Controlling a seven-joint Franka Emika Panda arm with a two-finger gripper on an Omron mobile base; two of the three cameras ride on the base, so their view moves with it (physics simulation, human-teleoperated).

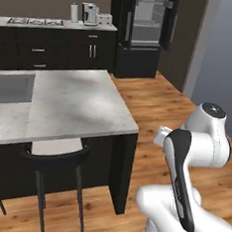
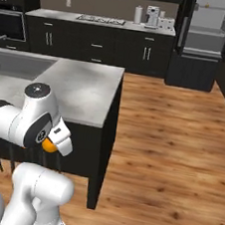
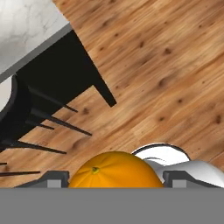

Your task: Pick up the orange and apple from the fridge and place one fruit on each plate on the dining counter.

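My gripper (image 3: 114, 178) is shut on the orange (image 3: 114, 170), a smooth bright ball between the two fingertips (image 3: 54, 178). From the right base view the orange (image 2: 49, 146) peeks out under the folded arm, held over the wood floor beside the dining counter (image 2: 82, 93). The counter's marbled top (image 1: 74, 104) lies to the left of the arm. Far back stands the fridge (image 1: 146, 21), its door open on a pale interior (image 2: 208, 27). The apple and the plates are out of view.
A sink (image 1: 8, 87) is inset in the dining counter. A black stool (image 1: 55, 155) stands tucked under its near edge, and its legs (image 3: 48, 118) show below the hand. Dark wall cabinets (image 2: 93, 44) with appliances line the back. Open wood floor (image 2: 171, 142) stretches toward the fridge.
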